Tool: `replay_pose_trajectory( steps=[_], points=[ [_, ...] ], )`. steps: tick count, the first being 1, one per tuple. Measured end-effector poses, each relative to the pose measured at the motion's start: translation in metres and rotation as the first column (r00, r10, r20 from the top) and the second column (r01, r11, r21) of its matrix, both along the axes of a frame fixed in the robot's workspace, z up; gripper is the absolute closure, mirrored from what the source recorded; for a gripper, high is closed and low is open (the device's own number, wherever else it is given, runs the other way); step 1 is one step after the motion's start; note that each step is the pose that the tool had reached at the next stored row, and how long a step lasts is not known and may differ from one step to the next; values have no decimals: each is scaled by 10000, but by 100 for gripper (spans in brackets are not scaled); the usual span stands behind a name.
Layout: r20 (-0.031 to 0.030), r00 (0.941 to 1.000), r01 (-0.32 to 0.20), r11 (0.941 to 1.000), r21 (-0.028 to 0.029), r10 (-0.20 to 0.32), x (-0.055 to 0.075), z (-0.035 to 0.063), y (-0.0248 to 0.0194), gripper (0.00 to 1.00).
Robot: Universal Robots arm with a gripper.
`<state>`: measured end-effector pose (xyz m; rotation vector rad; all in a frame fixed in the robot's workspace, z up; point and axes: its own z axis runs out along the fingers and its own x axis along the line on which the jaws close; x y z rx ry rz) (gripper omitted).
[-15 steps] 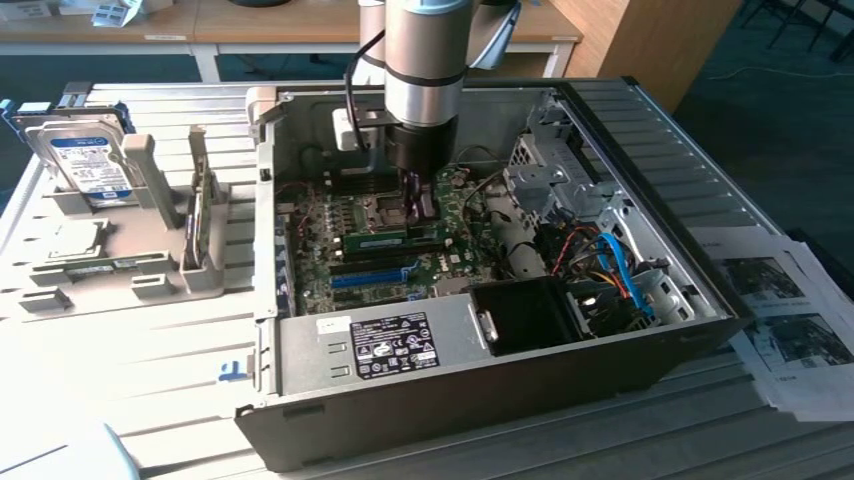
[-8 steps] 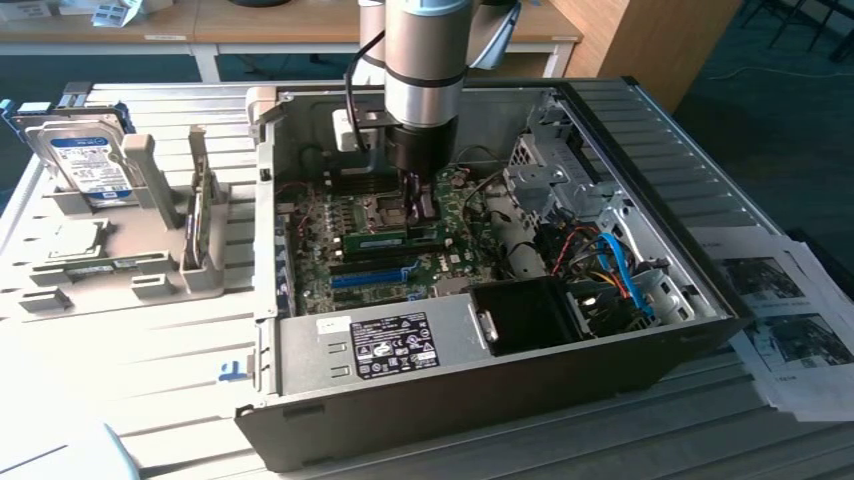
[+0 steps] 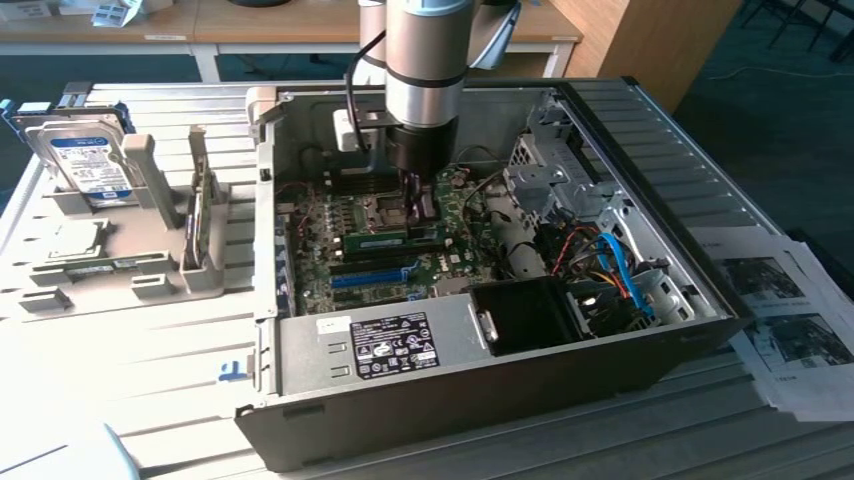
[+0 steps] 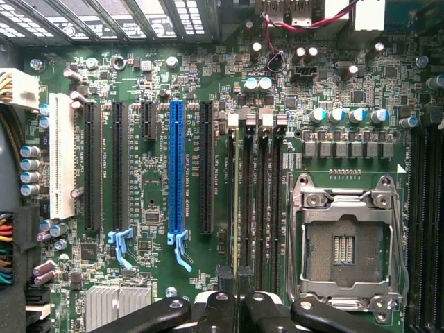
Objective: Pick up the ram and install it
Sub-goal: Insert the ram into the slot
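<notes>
Slatted pale table [image 3: 134, 350], slim green ram [image 3: 394, 241]

Arm [image 3: 424, 90] over open case [image 3: 694, 200] (ram [image 3: 396, 240] inside).

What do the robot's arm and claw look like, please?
The arm is a silver cylinder with a dark ring, ending in a black round section. A black cable runs beside it. The claw has black link bars with silver round pivots.
</notes>
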<state>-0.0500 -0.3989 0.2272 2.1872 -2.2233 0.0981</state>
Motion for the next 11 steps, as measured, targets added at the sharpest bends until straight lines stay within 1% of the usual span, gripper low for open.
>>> replay_pose_trajectory(
  steps=[3, 8, 11],
  points=[
    [1, 10000, -3, 10000, 5, 3, 2, 0, -1, 88],
    [1, 10000, -3, 10000, 37, 3, 2, 0, -2, 88],
    [2, 10000, -3, 10000, 38, 3, 2, 0, -2, 88]
  ],
)
